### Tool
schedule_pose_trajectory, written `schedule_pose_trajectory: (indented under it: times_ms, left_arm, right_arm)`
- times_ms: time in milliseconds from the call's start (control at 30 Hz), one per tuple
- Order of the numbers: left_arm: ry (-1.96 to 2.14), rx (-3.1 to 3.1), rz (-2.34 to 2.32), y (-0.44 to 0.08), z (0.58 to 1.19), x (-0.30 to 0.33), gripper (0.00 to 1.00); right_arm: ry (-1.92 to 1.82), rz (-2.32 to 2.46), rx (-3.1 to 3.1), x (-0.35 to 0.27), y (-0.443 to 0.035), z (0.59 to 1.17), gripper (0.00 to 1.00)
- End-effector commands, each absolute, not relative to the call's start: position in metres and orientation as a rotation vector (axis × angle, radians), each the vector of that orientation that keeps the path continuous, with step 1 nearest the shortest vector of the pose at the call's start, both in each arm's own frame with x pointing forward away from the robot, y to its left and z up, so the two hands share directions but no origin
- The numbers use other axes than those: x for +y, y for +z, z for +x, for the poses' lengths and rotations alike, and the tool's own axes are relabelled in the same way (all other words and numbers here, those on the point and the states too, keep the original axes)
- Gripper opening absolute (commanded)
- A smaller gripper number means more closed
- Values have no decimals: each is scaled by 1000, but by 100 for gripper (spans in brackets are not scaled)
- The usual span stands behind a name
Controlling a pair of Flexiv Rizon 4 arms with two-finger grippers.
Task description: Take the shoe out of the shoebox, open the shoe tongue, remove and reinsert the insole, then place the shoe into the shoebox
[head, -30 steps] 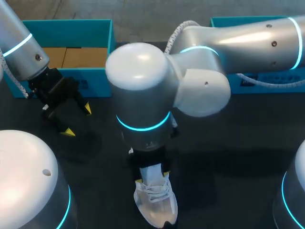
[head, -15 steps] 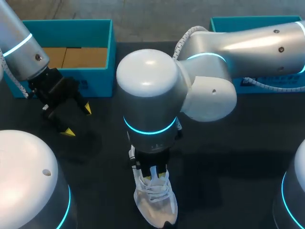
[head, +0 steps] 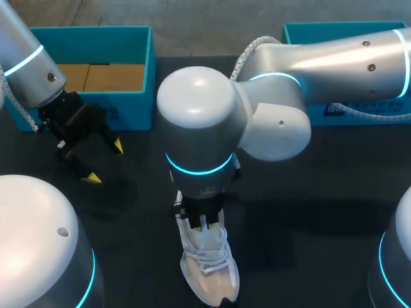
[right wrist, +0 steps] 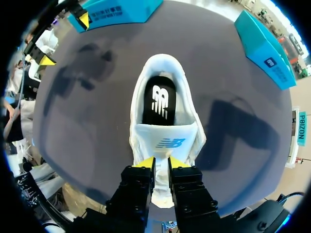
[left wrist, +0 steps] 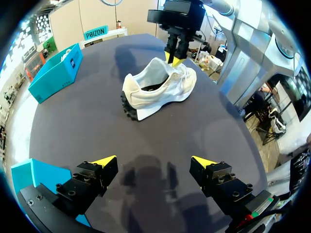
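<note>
A white shoe [head: 207, 268] stands on the dark table near its front edge, toe toward me. Its black insole [right wrist: 158, 101] lies inside. My right arm comes in over the middle, and its gripper [head: 204, 223] is down at the shoe's throat. In the right wrist view the right gripper [right wrist: 162, 164] is shut on the white tongue [right wrist: 164, 140], a yellow tip on either side. The left wrist view shows the shoe [left wrist: 160, 87] ahead with the right gripper [left wrist: 175, 57] on its tongue. My left gripper [head: 104, 162] hangs open and empty in front of the teal shoebox [head: 96, 38].
The open teal shoebox stands at the back left with a brown cardboard floor. A second teal box [head: 340, 31] sits at the back right, partly under my right arm. Bare dark table [head: 308, 192] lies to the right of the shoe.
My right gripper has come down onto the shoe and its fingers have closed on the tongue. The left arm has not moved.
</note>
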State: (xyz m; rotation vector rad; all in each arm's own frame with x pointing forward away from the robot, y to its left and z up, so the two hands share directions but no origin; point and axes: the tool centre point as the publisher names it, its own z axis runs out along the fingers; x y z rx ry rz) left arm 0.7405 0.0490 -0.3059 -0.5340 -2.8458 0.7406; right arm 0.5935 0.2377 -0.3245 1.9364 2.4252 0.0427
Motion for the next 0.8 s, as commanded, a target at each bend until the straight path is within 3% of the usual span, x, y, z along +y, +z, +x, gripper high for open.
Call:
schedule_pose_trajectory:
  times_ms: [33, 233, 533, 800]
  left_arm:
    - [738, -2849, -534, -306, 739, 49, 100]
    - [738, -2849, -534, -306, 739, 49, 100]
    - [738, -2849, -534, -306, 739, 49, 100]
    - [738, -2849, -534, -306, 739, 49, 100]
  right_arm:
    - [31, 1953, 2460, 240, -342, 605, 14]
    - [4, 1966, 2475, 244, -349, 611, 16]
    - [-4, 1915, 2410, 245, -322, 605, 21]
    - [14, 1917, 2479, 247, -341, 611, 24]
